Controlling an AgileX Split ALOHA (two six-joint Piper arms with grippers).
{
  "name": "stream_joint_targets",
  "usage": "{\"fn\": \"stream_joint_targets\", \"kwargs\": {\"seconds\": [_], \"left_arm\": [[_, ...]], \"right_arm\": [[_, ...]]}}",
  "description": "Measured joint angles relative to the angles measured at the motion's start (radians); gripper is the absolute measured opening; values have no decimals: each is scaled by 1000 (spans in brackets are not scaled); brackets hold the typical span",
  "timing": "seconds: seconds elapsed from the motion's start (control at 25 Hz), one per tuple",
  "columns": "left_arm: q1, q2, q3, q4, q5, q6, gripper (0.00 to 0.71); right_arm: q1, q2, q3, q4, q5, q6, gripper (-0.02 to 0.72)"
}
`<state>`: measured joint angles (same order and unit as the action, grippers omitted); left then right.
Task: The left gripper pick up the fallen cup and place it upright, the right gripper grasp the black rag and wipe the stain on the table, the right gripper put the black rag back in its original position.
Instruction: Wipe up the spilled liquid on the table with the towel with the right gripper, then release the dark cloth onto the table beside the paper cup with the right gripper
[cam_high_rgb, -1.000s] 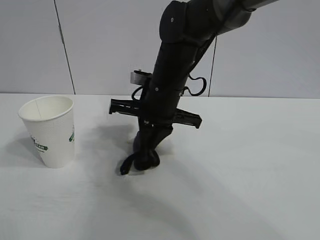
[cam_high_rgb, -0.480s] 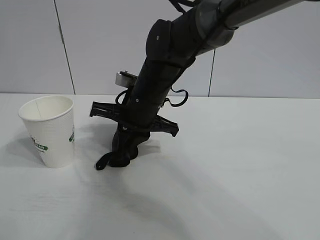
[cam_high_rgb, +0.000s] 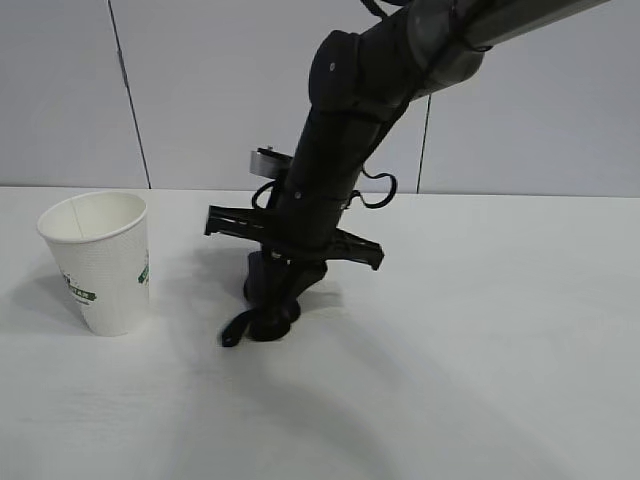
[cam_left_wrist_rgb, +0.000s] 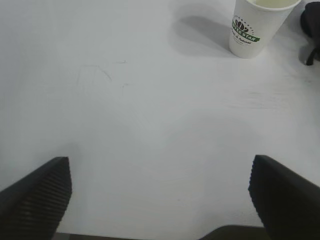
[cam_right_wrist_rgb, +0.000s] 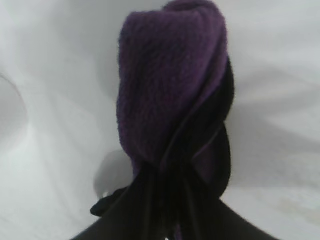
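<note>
**Rag pressed down on desk, cup upright**

Right hand (cam_high_rgb: 268, 322) pointing steeply down, pinching the dark rag (cam_right_wrist_rgb: 170, 100), rag bunched against the white desk (cam_high_rgb: 480, 340). Cup (cam_high_rgb: 100, 262) standing upright at nine o'clock from the rag, near but apart. Left hand (cam_left_wrist_rgb: 160, 192) spread wide over bare desk, cup far at one o'clock.

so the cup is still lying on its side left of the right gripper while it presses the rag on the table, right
Not quite. The cup stands upright, mouth up, as the exterior view shows. The rest holds: it is left of the right gripper, which presses the rag on the table.
</note>
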<state>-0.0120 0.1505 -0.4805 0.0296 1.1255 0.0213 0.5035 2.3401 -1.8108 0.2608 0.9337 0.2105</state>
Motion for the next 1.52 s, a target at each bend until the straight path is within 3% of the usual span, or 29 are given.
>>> {"fn": "stream_joint_targets", "kwargs": {"seconds": [0.28,0.44,0.56,0.92,1.12,1.2,1.24,1.4,1.52], "left_arm": [[0,0,0,0,0,0,694],[0,0,0,0,0,0,694],[0,0,0,0,0,0,694],[0,0,0,0,0,0,694],[0,0,0,0,0,0,694],[0,0,0,0,0,0,694],[0,0,0,0,0,0,694],[0,0,0,0,0,0,694],[0,0,0,0,0,0,694]], "right_arm": [[-87,-28,-6,-161,175,7,65],[-91,-28,-6,-216,196,13,65],[-91,-28,-6,-198,192,14,65],[-91,-28,-6,-67,190,10,65],[-91,-28,-6,-66,189,-20,66],[-91,-28,-6,-65,183,-38,111],[-91,-28,-6,-62,178,-45,167],[-91,-28,-6,-51,171,-50,483],[-91,-30,-6,-29,171,-43,576]]}}
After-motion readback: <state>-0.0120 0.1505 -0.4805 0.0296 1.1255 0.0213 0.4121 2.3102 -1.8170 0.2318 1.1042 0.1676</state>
